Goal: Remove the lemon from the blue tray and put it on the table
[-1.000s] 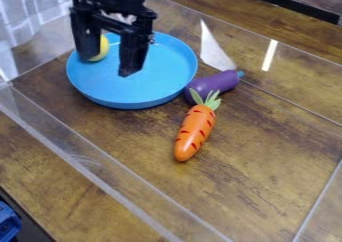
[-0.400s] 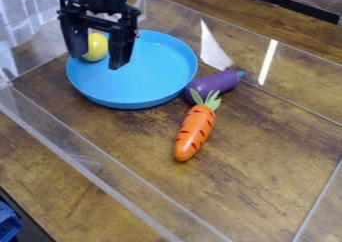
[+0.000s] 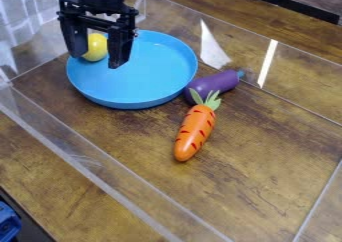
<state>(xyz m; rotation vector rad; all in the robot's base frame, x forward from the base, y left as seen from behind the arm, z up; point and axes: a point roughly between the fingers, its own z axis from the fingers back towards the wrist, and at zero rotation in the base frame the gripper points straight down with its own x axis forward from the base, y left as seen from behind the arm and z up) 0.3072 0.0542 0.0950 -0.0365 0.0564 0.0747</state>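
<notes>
The lemon [image 3: 94, 47], small and bright yellow, lies at the far left inside the blue tray [image 3: 147, 81] on the dark wood table [image 3: 254, 176]. My black gripper [image 3: 92, 53] points straight down over it, open, with one finger on each side of the fruit. The fingers [image 3: 119, 50] hide part of the lemon, and I cannot tell whether they touch it.
An orange carrot [image 3: 195, 129] lies right of the tray, with a purple eggplant [image 3: 221, 80] just behind it. Clear acrylic walls [image 3: 80, 156] border the tabletop on the near and left sides.
Over the last second the gripper shifted left across the tray, so its fingers now straddle the lemon. Since the later earlier frame nothing visibly moved.
</notes>
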